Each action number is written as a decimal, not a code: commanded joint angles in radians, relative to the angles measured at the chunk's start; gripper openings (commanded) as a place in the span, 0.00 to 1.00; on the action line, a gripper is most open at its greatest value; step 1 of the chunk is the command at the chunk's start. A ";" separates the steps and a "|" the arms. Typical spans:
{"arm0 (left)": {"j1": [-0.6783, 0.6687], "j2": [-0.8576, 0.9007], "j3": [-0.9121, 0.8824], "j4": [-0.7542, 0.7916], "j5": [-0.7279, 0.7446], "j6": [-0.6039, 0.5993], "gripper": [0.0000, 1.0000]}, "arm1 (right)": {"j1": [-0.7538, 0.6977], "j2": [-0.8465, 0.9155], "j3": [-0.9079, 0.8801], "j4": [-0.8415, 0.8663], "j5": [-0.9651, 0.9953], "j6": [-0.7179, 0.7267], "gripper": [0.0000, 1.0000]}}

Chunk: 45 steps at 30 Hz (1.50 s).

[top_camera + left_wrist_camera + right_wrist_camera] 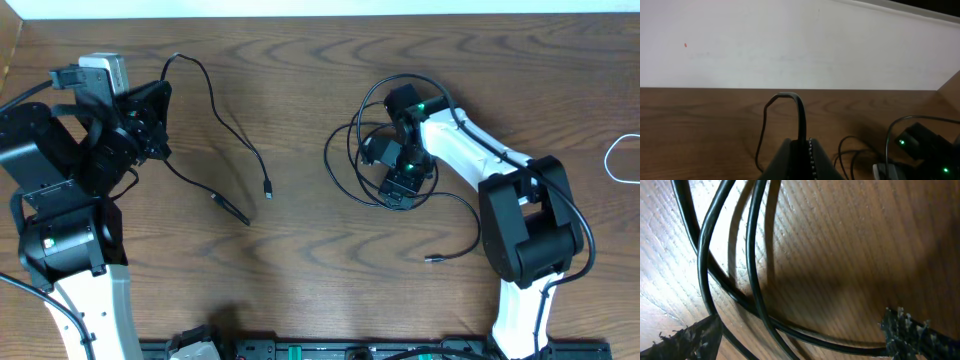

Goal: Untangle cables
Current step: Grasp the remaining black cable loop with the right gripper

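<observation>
A thin black cable [235, 135] trails over the left half of the table, with one plug end [268, 190] and another end [232, 208] lying loose. My left gripper [160, 105] is shut on this cable. In the left wrist view it rises from the shut jaws [801, 147] as a small loop [785, 95]. A coiled black cable [350, 160] lies at the centre right, its free plug [435, 258] toward the front. My right gripper [398, 190] hangs low over the coil and is open. Its fingertips [690, 337] stand wide apart, with several strands [752, 280] on the wood between them.
A whitish cable loop [620, 160] lies at the far right edge of the table. The right arm [920, 145], with its green lights, shows at the lower right of the left wrist view. A white wall [790, 45] runs behind the table's far edge.
</observation>
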 commanded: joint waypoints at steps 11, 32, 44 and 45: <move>-0.002 -0.008 0.008 -0.009 0.017 -0.001 0.08 | 0.078 0.086 -0.066 -0.121 -0.223 -0.274 0.99; -0.002 -0.005 0.008 -0.024 0.017 -0.001 0.07 | 0.061 0.086 -0.105 0.064 -0.081 -0.053 0.98; -0.002 -0.005 0.008 -0.024 0.017 -0.001 0.07 | 0.063 0.086 -0.307 0.243 -0.085 -0.053 0.86; -0.002 -0.005 0.008 -0.024 0.017 -0.001 0.07 | 0.063 0.086 -0.317 0.259 -0.085 -0.052 0.85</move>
